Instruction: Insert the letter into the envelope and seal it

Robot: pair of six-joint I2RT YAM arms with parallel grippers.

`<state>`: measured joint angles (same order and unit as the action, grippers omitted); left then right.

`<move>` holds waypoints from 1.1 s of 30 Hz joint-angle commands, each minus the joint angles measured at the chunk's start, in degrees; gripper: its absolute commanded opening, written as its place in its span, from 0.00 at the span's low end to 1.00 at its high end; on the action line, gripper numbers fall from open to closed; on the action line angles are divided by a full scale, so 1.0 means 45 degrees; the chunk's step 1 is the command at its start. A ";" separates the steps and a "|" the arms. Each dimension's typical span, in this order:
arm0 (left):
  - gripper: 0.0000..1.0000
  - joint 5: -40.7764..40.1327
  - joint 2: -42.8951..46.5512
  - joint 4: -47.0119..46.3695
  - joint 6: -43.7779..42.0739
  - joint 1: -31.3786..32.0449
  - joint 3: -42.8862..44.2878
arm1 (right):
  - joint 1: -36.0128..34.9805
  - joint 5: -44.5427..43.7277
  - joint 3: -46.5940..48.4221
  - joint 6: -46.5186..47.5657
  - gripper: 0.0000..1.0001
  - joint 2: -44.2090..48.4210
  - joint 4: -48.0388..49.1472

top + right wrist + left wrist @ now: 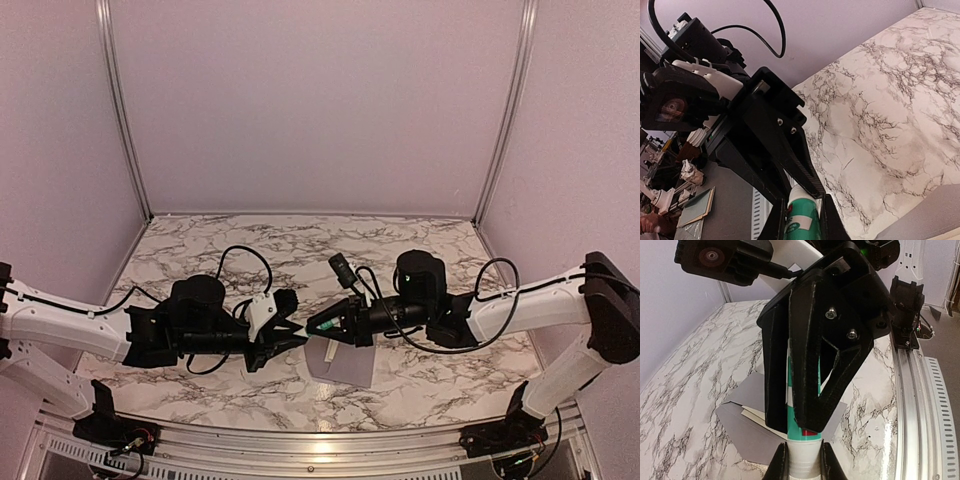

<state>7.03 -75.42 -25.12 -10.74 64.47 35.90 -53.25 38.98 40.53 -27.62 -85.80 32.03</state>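
Marble-patterned tabletop [200,240] is being viewed beneath two arms that are meeting over its middle, with pale walls behind. Sealing is being prepared, not finished. The envelope [345,365] is lying flat on the tabletop with its pointed flap [742,437] open. A cream edge, probably the letter [754,414], is being shown at the envelope's mouth, though how far it is tucked in cannot be told from these views. Insertion is therefore being judged as largely done, while the gluing and the folding down of the flap are being judged as left to do.

A green-white tube [802,442] is being held in the air between the arms. The left pincer [801,465] is being clamped on the tube's white end, and the right pincer [802,222] is being clamped on its green body, fingers tight against both sides. The envelope and letter are lying just below both pincers, apart from them and touched by neither.
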 commanded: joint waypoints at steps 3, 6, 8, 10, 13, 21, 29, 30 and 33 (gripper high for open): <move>0.00 0.0716 -0.0170 -0.0308 0.0041 0.0049 0.0304 | -0.0097 -0.0164 0.0139 0.0922 0.00 0.0777 -0.0867; 0.00 0.1162 -0.0212 -0.0209 0.0096 0.0049 0.0324 | -0.0061 -0.0282 0.0123 0.1213 0.00 0.1051 -0.1163; 0.00 0.1284 -0.0179 -0.0152 0.0131 0.0049 0.0323 | -0.0050 -0.0303 0.0081 0.1351 0.00 0.1227 -0.1249; 0.00 0.1348 -0.0113 -0.0107 0.0141 0.0049 0.0288 | -0.0060 -0.0365 0.0012 0.1428 0.00 0.1470 -0.1291; 0.00 0.1481 -0.0018 -0.0014 0.0158 0.0049 0.0282 | -0.0060 -0.0535 -0.0207 0.1529 0.00 0.1808 -0.1296; 0.00 0.1697 0.0018 0.0017 0.0359 0.0049 0.0060 | -0.0060 -0.0746 -0.0654 0.1916 0.00 0.2397 -0.1175; 0.00 0.1527 0.0003 0.0017 0.0548 0.0049 -0.0181 | -0.0060 -0.0928 -0.0838 0.2103 0.00 0.2550 -0.1087; 0.00 0.1530 0.0012 0.0029 0.0561 0.0049 -0.0175 | -0.0060 -0.0918 -0.0877 0.2112 0.00 0.2603 -0.1069; 0.00 0.1561 0.0050 0.0017 0.0617 0.0049 -0.0209 | -0.0060 -0.0928 -0.1044 0.2103 0.00 0.2826 -0.0968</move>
<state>13.45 -75.72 -25.91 -8.69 64.58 35.73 -53.74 35.46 36.25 -19.16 -75.22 26.09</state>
